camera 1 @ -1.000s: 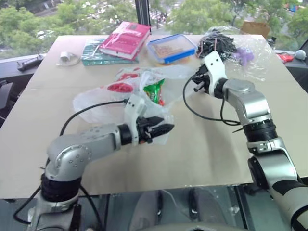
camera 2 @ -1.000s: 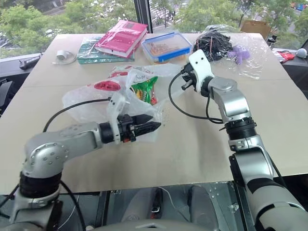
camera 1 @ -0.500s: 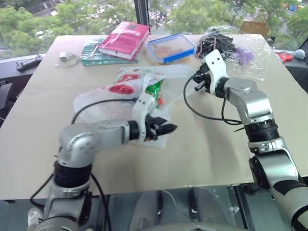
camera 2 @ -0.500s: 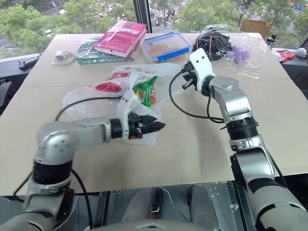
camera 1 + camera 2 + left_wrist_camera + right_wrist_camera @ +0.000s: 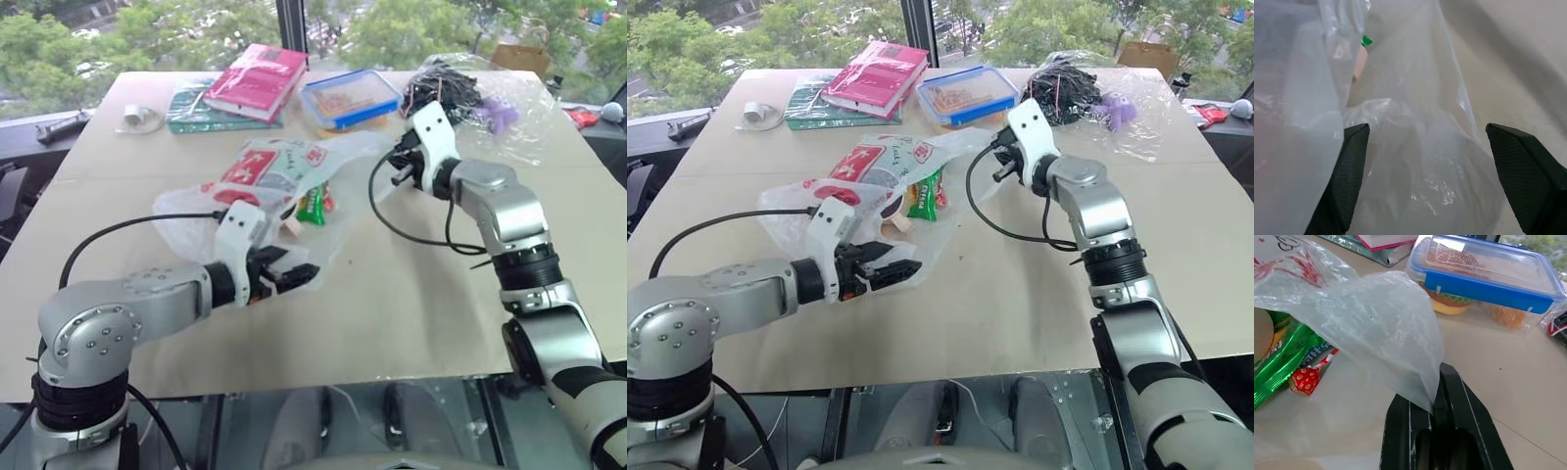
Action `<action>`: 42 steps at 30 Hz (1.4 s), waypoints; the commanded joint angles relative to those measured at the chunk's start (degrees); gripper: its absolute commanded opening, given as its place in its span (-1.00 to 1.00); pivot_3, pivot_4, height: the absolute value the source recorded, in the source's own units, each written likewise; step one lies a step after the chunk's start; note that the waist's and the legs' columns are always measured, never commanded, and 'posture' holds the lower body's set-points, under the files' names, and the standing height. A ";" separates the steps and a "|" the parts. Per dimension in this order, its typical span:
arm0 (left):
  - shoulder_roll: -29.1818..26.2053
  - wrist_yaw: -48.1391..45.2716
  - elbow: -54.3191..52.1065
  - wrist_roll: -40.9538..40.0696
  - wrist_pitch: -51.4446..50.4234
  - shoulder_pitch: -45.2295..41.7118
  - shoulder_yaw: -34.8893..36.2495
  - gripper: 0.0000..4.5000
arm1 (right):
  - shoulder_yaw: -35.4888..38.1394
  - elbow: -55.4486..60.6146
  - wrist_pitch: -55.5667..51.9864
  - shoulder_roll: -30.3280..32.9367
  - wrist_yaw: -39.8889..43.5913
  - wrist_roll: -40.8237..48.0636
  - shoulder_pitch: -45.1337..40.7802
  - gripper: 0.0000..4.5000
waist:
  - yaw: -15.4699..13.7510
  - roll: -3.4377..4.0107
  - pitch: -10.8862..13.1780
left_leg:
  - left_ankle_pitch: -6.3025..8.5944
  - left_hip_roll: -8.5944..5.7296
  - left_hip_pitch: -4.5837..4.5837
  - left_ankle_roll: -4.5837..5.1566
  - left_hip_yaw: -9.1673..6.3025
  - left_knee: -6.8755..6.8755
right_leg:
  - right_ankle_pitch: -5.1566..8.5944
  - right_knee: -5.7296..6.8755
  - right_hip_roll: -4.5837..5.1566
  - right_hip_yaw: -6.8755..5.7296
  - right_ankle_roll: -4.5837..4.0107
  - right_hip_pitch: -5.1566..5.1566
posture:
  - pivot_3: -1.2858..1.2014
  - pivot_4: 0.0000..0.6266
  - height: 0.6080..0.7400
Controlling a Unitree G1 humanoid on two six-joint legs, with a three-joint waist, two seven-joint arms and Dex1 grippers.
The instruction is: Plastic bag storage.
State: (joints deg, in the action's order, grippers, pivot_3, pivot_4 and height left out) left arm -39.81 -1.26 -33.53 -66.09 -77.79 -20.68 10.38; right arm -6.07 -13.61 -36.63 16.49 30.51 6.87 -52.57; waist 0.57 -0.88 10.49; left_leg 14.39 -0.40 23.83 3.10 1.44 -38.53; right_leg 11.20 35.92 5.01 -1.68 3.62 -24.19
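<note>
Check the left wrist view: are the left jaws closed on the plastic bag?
No. The left gripper stands with its jaws wide apart, the plastic bag lying loose between them.

The plastic bag (image 5: 872, 181) is thin, crinkly translucent film with a soft sheen and red print. The green snack packet (image 5: 924, 196) inside looks like glossy foil. The table (image 5: 1019, 284) is matt, smooth beige board. At its twelve o'clock edge, the food box (image 5: 965, 93) is clear glossy plastic with a blue rim, and the pink book (image 5: 874, 70) has a shiny cover. The left gripper's fingers (image 5: 1349, 171) are matt black with a fine dotted texture.
</note>
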 commanded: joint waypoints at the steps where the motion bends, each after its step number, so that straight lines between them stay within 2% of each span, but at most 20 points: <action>1: -0.62 -2.93 -2.26 -1.31 1.62 -0.46 0.48 0.76 | 0.02 4.37 -0.73 -0.14 -0.53 0.16 0.29 -1.00 | 0.23 0.00 0.00 | 0.00 0.01 0.01 0.00 0.03 0.02 | 0.00 -0.01 -0.01 0.04 0.00 -0.02 | 0.03 -0.52 1.00; 4: 0.52 -8.65 -2.54 -3.10 6.95 -0.92 3.15 0.76 | -0.23 4.88 -0.97 -0.42 -0.57 0.13 0.64 -1.00 | 0.23 0.00 0.00 | 0.00 0.06 0.01 -0.01 0.04 0.08 | 0.01 -0.04 -0.02 0.03 -0.01 -0.05 | 0.03 -0.52 1.00; 6: 2.53 -11.02 -1.93 -7.59 9.35 -0.67 4.68 0.76 | -0.29 4.85 -0.88 -0.59 -0.62 0.10 0.77 -1.00 | 0.21 0.00 0.00 | -0.01 0.06 0.01 -0.03 0.03 0.08 | 0.01 -0.04 -0.01 0.01 -0.01 -0.05 | 0.03 -0.52 1.00; 8: 3.74 -11.36 0.02 -16.55 11.22 -0.12 6.94 0.76 | -0.29 4.89 -0.87 -0.68 -0.65 0.07 0.86 -1.00 | 0.20 -0.01 0.00 | -0.01 0.07 0.01 -0.03 0.03 0.06 | 0.01 -0.04 0.01 0.02 -0.01 -0.04 | 0.03 -0.52 1.00; 10: 1.84 -9.82 3.45 -26.21 12.73 0.57 9.02 0.76 | -0.26 5.00 -0.90 -0.72 -0.60 0.12 1.02 -1.00 | 0.20 -0.01 0.00 | -0.01 0.10 0.01 -0.03 0.02 0.05 | 0.00 -0.02 0.02 0.03 -0.01 -0.04 | 0.03 -0.52 1.00; 12: -2.95 -10.47 5.36 -29.98 11.67 2.61 10.50 0.76 | -0.24 4.66 -0.60 -0.69 -0.50 0.08 1.07 -1.00 | 0.26 -0.01 0.00 | -0.01 0.13 0.00 -0.03 0.01 0.05 | 0.01 -0.02 0.02 0.03 -0.02 -0.05 | 0.03 -0.52 1.00; 17: -13.33 -12.25 2.71 -18.70 11.14 8.89 10.76 0.76 | -0.25 3.36 0.52 -0.98 -0.52 -0.01 0.96 -1.00 | 0.42 0.01 0.01 | -0.01 0.09 -0.02 -0.02 0.08 0.10 | 0.02 -0.03 -0.03 0.07 -0.03 -0.07 | 0.03 -0.52 1.00; 23: -18.00 -15.23 0.11 -17.49 11.41 15.05 13.38 0.76 | -0.73 2.66 1.35 -2.87 -1.00 -0.05 1.03 -1.00 | 0.25 0.01 0.01 | -0.01 0.11 0.00 -0.03 0.06 0.10 | 0.02 -0.05 -0.02 0.03 -0.03 -0.06 | 0.03 -0.52 1.00; 27: -20.77 -15.82 0.21 -9.06 12.28 15.21 9.95 0.76 | -0.95 3.15 1.32 -3.61 -1.02 -0.05 0.96 -1.00 | 0.28 0.02 0.01 | -0.03 0.11 -0.02 -0.08 0.06 0.14 | 0.03 -0.03 -0.05 0.03 -0.04 -0.08 | 0.03 -0.52 1.00; 31: -19.53 -16.18 0.96 -9.46 10.62 10.26 4.32 0.76 | -1.13 5.33 0.14 -3.83 -1.11 0.15 0.98 -1.00 | 0.16 0.02 0.01 | -0.04 0.09 0.00 -0.08 0.03 0.14 | 0.03 -0.04 -0.04 -0.01 -0.04 -0.07 | 0.03 -0.52 1.00; 36: -16.34 -13.64 3.19 -5.03 8.65 5.56 -3.03 0.76 | -1.68 7.68 -1.29 -4.53 -1.82 0.30 2.23 -1.00 | 0.37 0.02 0.01 | -0.04 0.05 -0.01 -0.08 0.03 0.15 | 0.02 -0.04 -0.06 0.01 -0.04 -0.07 | 0.03 -0.52 1.00; 42: -15.80 -14.55 5.65 2.09 5.54 2.51 -9.70 0.76 | -2.00 9.57 -2.97 -4.60 -2.25 0.30 2.85 -1.00 | 0.33 0.02 0.01 | -0.04 0.03 -0.01 -0.08 0.05 0.15 | 0.03 -0.02 -0.09 0.02 -0.04 -0.08 | 0.03 -0.52 1.00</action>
State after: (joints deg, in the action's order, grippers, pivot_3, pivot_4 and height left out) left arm -55.68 -14.82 -27.40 -65.60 -72.29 -16.93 0.97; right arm -8.23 -7.14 -39.66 11.82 28.45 6.97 -49.06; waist 0.90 -0.86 10.50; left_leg 14.35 -0.37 23.82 3.02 1.48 -38.38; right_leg 11.23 35.90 4.92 -1.67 3.58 -24.27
